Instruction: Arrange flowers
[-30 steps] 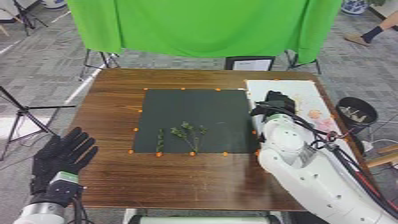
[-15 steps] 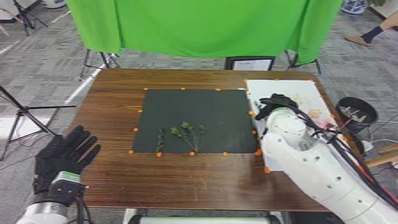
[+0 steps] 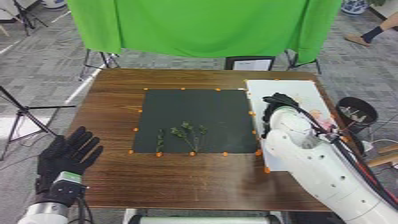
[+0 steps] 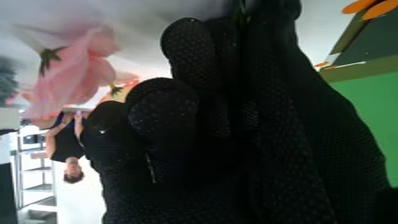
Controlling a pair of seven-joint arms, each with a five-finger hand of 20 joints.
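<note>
The dark mat [image 3: 195,107] lies flat on the brown wooden table [image 3: 204,187], and bare wood runs between it and the near edge. The white sheet [image 3: 298,89] is just beside its right side and reaches near the table's right edge. The left hand [image 3: 62,161] is open, with straight fingers, at the left edge. I count one mat, one sheet and two green sprigs: a narrow sprig [image 3: 161,140] and a branched sprig [image 3: 188,134], both near the mat's near edge. Beside the right hand [image 3: 281,100] the wrist view shows one pink flower [image 4: 75,72] and parts of others, which I cannot count surely. This hand is above the sheet; I cannot tell if it is open, closed or gripping something. Compared with the first frame, the right forearm has shifted rightward, uncovering the sheet's near-left corner; the sprigs stay in place.
</note>
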